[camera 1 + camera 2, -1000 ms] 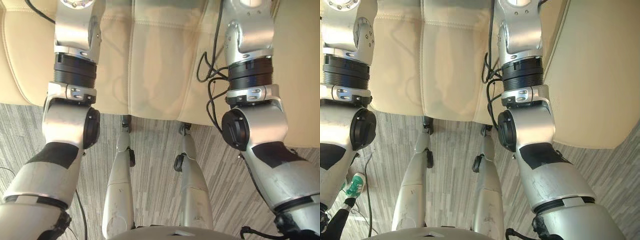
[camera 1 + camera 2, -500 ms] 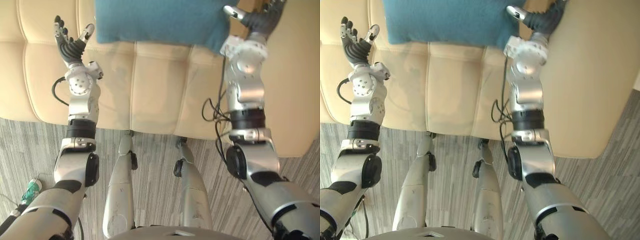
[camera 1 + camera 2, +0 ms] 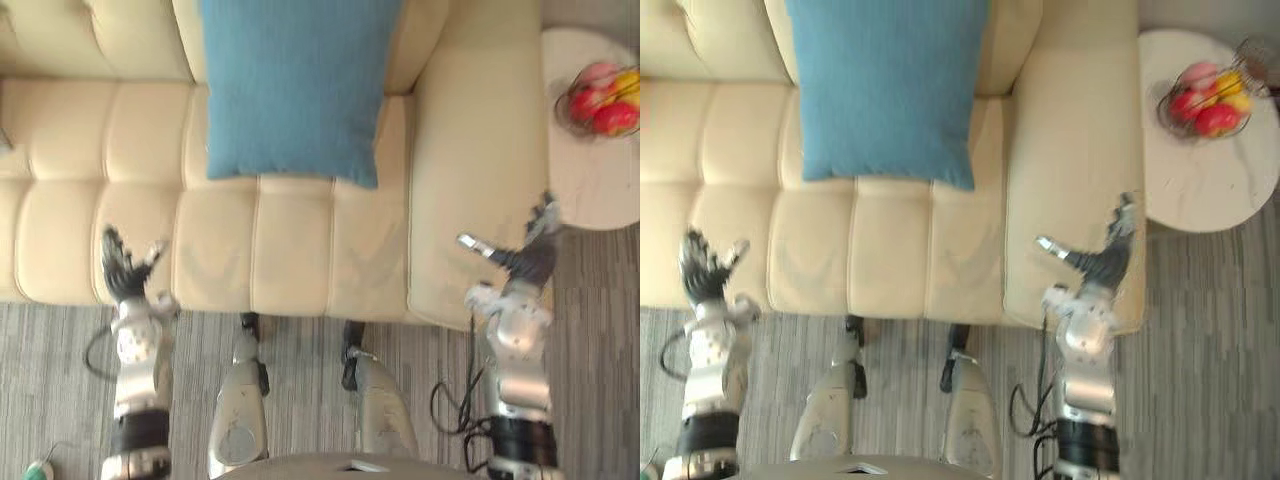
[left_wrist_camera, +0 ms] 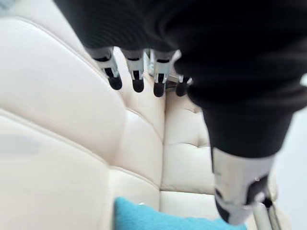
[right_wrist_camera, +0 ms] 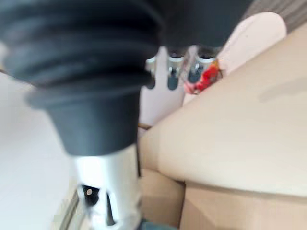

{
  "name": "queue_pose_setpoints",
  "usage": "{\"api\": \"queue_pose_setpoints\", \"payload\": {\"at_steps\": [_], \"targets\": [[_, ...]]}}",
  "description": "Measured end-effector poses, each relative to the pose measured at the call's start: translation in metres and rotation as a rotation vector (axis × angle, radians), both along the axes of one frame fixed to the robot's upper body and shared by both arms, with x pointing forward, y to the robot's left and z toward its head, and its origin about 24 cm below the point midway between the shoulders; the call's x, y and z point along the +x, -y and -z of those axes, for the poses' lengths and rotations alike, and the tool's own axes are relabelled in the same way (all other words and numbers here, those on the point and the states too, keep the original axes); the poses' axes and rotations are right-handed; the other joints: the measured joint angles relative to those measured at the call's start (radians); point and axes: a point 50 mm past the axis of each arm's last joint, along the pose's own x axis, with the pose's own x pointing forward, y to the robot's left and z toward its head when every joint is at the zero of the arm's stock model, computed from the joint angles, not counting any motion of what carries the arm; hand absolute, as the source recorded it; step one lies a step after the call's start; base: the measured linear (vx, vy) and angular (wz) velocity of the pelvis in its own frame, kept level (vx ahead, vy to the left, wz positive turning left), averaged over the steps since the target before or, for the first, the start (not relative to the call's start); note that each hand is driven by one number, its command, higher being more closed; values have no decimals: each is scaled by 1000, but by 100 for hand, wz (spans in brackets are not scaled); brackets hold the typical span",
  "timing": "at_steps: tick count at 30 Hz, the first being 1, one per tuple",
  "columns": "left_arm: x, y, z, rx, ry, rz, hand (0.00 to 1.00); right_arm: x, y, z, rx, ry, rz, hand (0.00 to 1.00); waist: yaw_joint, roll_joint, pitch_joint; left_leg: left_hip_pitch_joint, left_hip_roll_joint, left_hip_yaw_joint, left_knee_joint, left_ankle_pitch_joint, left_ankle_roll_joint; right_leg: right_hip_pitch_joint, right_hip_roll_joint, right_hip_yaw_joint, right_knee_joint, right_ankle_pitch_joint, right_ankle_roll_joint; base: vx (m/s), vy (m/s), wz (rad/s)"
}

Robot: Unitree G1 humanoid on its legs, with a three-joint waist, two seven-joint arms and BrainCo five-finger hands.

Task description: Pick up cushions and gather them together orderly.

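Resting on the sofa (image 3: 300, 260) is a blue cushion (image 3: 290, 90)

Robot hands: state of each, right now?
Left robot hand: open, fingers spread, holding nothing.
Right robot hand: open, holding nothing, by the sofa armrest.

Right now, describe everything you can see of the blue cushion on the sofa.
The blue cushion is a plain teal rectangle of what looks like woven cloth, with pointed lower corners. It stands propped on the cream sofa, lower edge on the seat, upper part against the backrest, toward the robot's right armrest; its top runs out of view. The left hand and right hand, both open, are down at the sofa's front, apart from it.
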Motion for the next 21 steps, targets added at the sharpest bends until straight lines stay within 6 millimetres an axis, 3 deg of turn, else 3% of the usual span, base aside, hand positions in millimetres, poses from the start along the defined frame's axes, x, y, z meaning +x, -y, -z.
{"api": "queue_pose_setpoints", "payload": {"at_steps": [2, 6, 7, 9, 12, 15, 21], "targets": [[-15, 6, 24, -20, -102, 32, 0, -5, -10, 28, 25, -119, -53, 0, -2, -2, -40, 41, 0, 2, 3, -10, 4, 43, 0, -1, -10, -6, 2, 96, -32, -4], [-46, 32, 83, -80, -380, 185, 0, -29, -25, 112, 0, -521, -135, 0, -3, 1, -145, 142, 1, 13, 38, -64, -12, 182, 3, 0, -73, -2, 17, 139, -7, -7], [-49, 35, 89, -99, -404, 193, 0, -33, -26, 121, -3, -566, -137, 0, -5, 2, -156, 151, 1, 14, 38, -68, -11, 196, 4, 0, -83, 0, 20, 111, 14, -1], [-66, 45, 118, -164, -544, 214, 0, -50, -25, 159, 40, -757, -119, 0, -11, 1, -195, 189, 0, 14, 36, -81, -12, 257, 9, -2, -140, 20, 25, 87, 19, -3], [-88, 49, 144, -200, -710, 223, 0, -77, -22, 195, 105, -950, -82, 0, -15, -5, -204, 229, -9, 14, 29, -93, -13, 328, 10, 1, -210, 49, 32, 60, 31, -1], [-113, 47, 161, -248, -838, 186, 0, -105, -18, 219, 194, -1102, -19, 0, -18, -13, -214, 282, -19, 29, 10, -107, -20, 384, 9, 25, -265, 75, 35, 46, 38, -17], [-142, 32, 171, -239, -960, 148, 0, -127, -11, 231, 289, -1175, 60, 0, -23, -22, -222, 380, -40, 25, -1, -157, -23, 429, 9, 105, -286, 88, 34, 19, 22, -42]]}}
